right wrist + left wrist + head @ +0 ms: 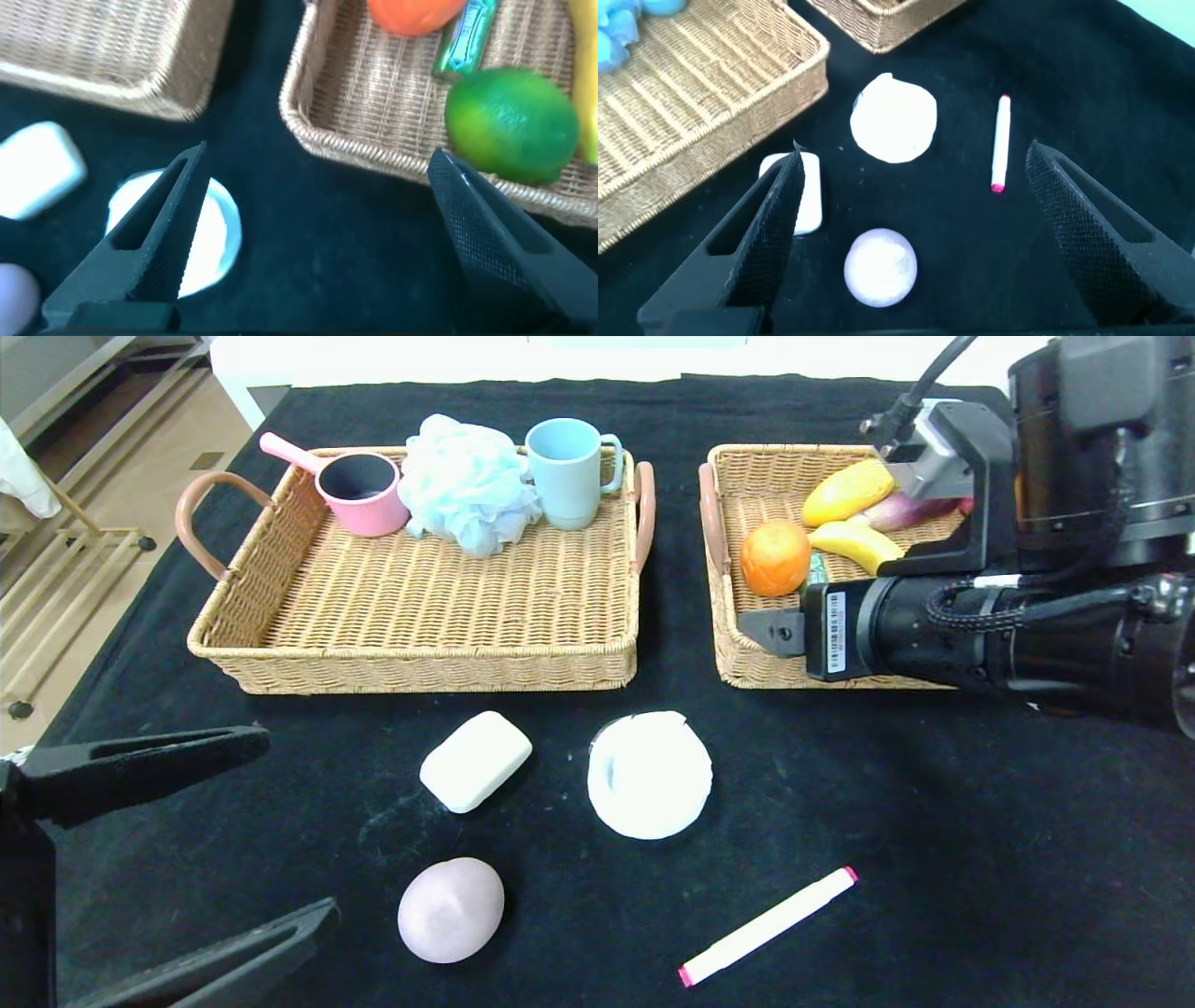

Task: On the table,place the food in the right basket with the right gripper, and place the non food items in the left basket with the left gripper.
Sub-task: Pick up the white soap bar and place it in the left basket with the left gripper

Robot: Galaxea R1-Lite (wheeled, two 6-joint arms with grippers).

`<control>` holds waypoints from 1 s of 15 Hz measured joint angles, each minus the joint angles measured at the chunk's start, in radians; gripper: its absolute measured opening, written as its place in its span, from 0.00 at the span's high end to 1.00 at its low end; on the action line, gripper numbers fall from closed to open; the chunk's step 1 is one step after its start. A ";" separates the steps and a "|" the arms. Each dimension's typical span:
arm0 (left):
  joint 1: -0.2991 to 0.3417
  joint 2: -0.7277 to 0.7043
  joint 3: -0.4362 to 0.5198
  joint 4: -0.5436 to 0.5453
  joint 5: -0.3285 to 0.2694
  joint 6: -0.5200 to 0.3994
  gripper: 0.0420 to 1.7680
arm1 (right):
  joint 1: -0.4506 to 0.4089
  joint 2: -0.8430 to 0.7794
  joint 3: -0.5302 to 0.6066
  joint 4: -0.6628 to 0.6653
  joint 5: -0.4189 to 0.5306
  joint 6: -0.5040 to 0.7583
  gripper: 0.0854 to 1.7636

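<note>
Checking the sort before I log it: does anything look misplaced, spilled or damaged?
Nothing spilled or damaged. One oddity: the pink egg-shaped lump, a food, lies on the table among the soap bar, disc and marker, nearest the open left gripper.

A pink saucepan [359,490], pale blue bath pouf [467,485] and blue mug [568,471] stand together.

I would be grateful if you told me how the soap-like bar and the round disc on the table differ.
The white bar is a rounded rectangle, while the flat disc is circular. The bar looks thicker and blocky; the disc lies lower and spreads wider. The bar sits nearer the left basket, the disc nearer the right basket. Both are white and rest on the black cloth.
</note>
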 joint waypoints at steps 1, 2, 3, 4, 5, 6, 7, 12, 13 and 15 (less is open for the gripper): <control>0.000 -0.001 0.000 0.000 0.001 0.001 0.03 | 0.003 -0.020 0.041 -0.050 0.021 -0.008 0.04; 0.001 -0.001 -0.002 -0.001 0.005 0.001 0.03 | 0.007 -0.041 0.090 -0.093 0.050 -0.022 0.04; 0.001 -0.003 -0.002 0.000 0.006 0.001 0.03 | 0.007 -0.065 0.144 -0.132 0.080 -0.039 0.04; 0.001 -0.003 -0.003 0.000 0.008 0.001 0.03 | 0.008 -0.092 0.201 -0.164 0.113 -0.055 0.04; 0.001 -0.004 -0.004 0.000 0.010 0.001 0.03 | 0.011 -0.126 0.257 -0.185 0.142 -0.074 0.04; 0.001 -0.004 -0.004 0.003 0.012 0.001 0.03 | 0.017 -0.159 0.302 -0.194 0.159 -0.086 0.04; 0.001 -0.004 0.001 0.005 0.020 0.000 0.03 | 0.026 -0.194 0.348 -0.199 0.173 -0.097 0.04; -0.001 0.038 -0.048 0.090 0.085 0.001 0.03 | 0.048 -0.357 0.553 -0.232 0.289 -0.151 0.04; -0.002 0.047 -0.061 0.122 0.113 0.002 0.03 | 0.048 -0.374 0.584 -0.271 0.299 -0.168 0.04; -0.002 0.064 -0.105 0.179 0.176 0.004 0.03 | 0.048 -0.394 0.652 -0.359 0.309 -0.211 0.04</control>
